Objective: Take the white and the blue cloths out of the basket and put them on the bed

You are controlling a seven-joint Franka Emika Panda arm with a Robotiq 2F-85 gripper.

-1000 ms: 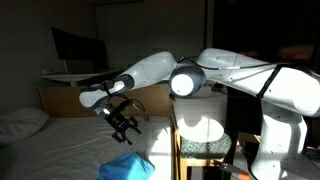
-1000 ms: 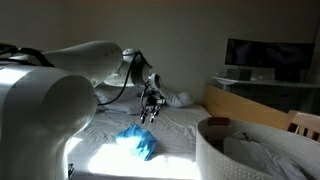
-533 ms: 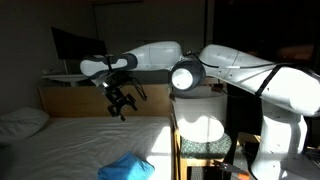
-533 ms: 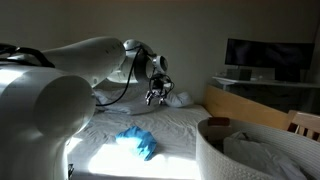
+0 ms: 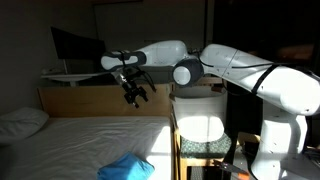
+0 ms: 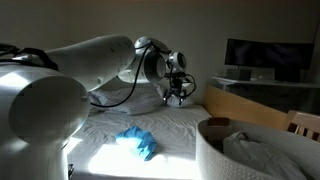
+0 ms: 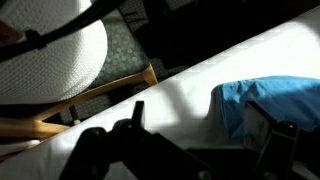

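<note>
Blue cloth point(image 6: 138, 143) lies crumpled on the bed point(image 6: 105, 118), so that half looks done. What I take for the white cloth point(image 6: 256, 150) shows as a pale fold inside the basket point(image 6: 213, 140), at four o'clock from my gripper point(image 6: 177, 92). Jaws wide apart, nothing in them. Next I'd centre over the basket mouth, drop straight and pinch a fold, not the thin wall. Arm stretched out level, high over the mattress, fingers pointing toward six o'clock.
</note>
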